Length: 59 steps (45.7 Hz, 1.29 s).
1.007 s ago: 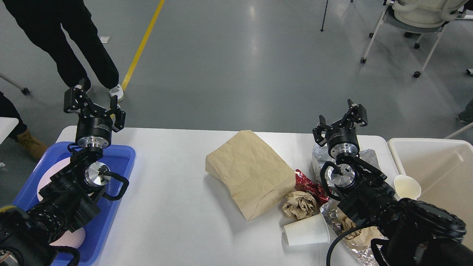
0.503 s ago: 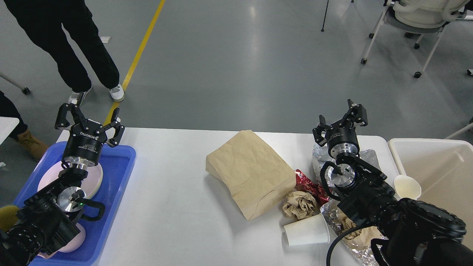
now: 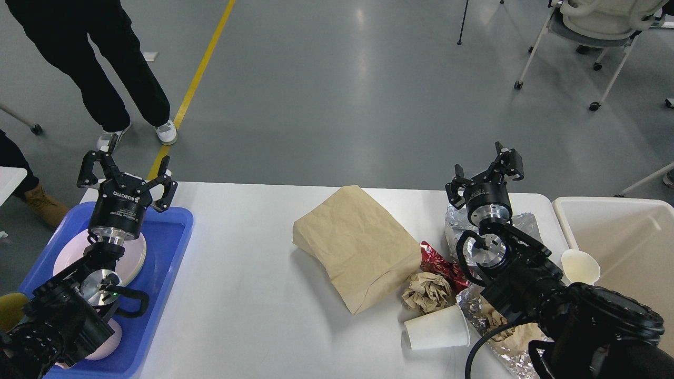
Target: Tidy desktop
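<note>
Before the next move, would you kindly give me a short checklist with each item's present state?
1. Left tool open and empty: ok.
2. Right tool open and empty: ok.
3. White rectangular desktop tidy: not ok; crumpled brown paper bag, tipped white paper cup and brown paper ball lie on it.
4. Cream rectangular bin has room: ok.
5. Blue plastic tray within the left tool's reach: ok.
6. What lies beneath the silver foil: cannot tell.

Blue tray (image 3: 174,234) with pink plates (image 3: 132,258), brown paper bag (image 3: 358,242), toppled paper cup (image 3: 437,329), cream bin (image 3: 632,247)
</note>
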Available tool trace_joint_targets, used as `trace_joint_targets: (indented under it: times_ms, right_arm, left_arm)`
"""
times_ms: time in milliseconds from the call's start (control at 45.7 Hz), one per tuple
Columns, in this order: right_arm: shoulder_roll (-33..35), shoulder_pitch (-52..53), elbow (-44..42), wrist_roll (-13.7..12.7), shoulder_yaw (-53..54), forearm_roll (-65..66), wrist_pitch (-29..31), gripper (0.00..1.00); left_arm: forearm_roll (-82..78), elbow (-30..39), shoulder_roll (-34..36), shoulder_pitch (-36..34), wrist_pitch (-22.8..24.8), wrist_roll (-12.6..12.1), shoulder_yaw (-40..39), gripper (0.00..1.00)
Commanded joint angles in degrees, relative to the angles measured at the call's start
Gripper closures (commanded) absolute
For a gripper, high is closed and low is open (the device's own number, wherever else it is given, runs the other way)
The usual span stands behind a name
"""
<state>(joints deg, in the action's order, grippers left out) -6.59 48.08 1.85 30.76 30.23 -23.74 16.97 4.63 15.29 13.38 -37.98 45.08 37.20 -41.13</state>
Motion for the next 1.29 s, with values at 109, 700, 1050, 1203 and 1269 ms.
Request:
trace_joint_targets:
  times_ms: [109,700,1050,1203,1269]
  right_arm:
    - [0.09,0.00,0.00,0.00,0.00,0.01,-0.09,0.00]
    - [0.00,0.08,-0.27,0.00,-0.09,0.01,-0.27,0.00]
    - [0.00,0.09,-0.18,0.00,0.00,0.01,-0.27,0.00]
    - [-0.26,0.61,-0.09,-0.53,0.00,0.01,-0.62,0.00]
    - [-0.18,0.70,-0.09,-0.61,0.09,0.01,-0.71,0.00]
  left_arm:
    - [0.03,0.00,-0.02,0.01,0.00,0.06,0.00,0.03]
    - [3.02,0.00,-3.10,-0.52,-10.54,1.90,-7.47,0.03]
    - [2.85,0.35,-3.80,-0.17,-9.49,3.84,-7.30,0.03]
    - [2.84,0.35,-3.80,-0.17,-9.49,3.84,-7.30,0.03]
    - [2.84,0.35,-3.72,-0.17,-9.49,3.84,-7.30,0.03]
